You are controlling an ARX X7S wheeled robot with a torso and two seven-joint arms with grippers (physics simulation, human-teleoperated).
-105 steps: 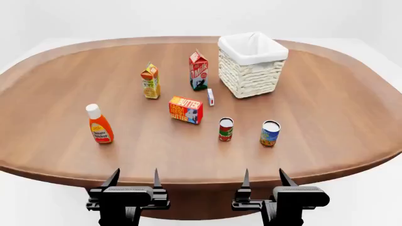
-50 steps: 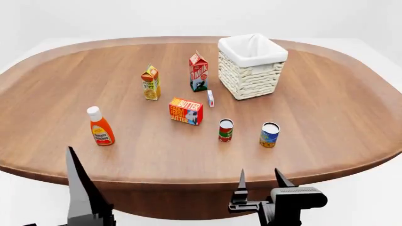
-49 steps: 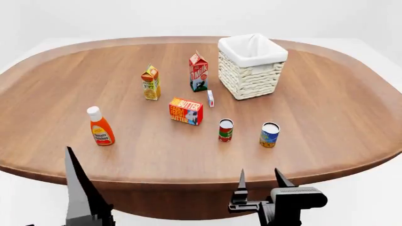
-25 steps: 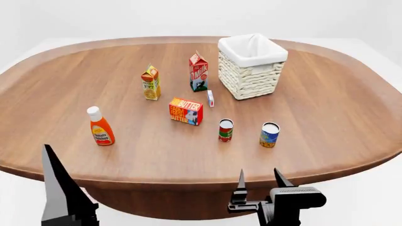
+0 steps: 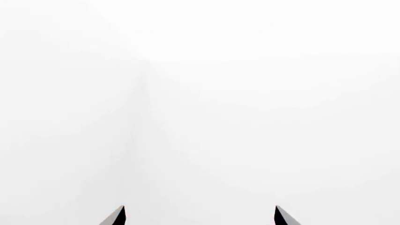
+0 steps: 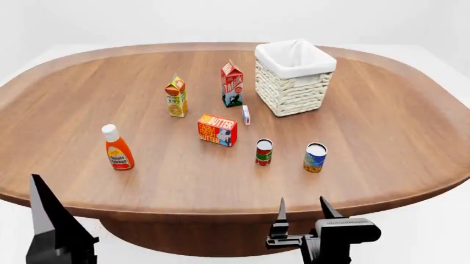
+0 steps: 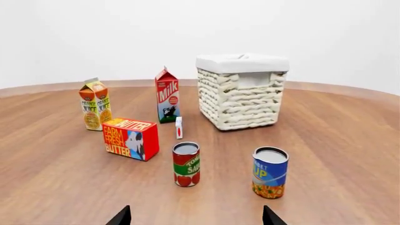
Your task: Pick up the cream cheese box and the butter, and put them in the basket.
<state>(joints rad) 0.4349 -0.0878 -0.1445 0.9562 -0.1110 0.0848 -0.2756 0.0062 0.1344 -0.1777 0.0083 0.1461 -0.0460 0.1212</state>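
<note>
Swinging outward and lower over the last half second, the left gripper (image 6: 55, 234) now sits at the head view's bottom-left corner, off the near edge of the desk (image 6: 382, 121); its wrist camera sees only white, with 2 dark fingers (image 5: 115, 216) spread wide and released. At bottom centre the right gripper (image 6: 302, 212) hangs below the desk's near rim, fingers parted and grasping nothing.

On the wood, the butter (image 6: 217, 129) reads "FARM FRESH BUTTER" and stands near the middle. Just behind it to the right stands the cream cheese box (image 6: 246, 114), upright on edge, its print too small to read. Farther right is the basket (image 6: 294, 80), white liner folded over its rim. A carton marked "Milk" (image 6: 232, 83) stands just left of the basket, an "ORANGE JUICE" carton (image 6: 176, 96) farther left. A ketchup bottle (image 6: 116, 147) stands alone at left. 2 cans, 1 red (image 6: 263, 152) and 1 blue (image 6: 315, 157), stand in front of the butter's right side. Bare wood lies open between the cans and the near edge.
</note>
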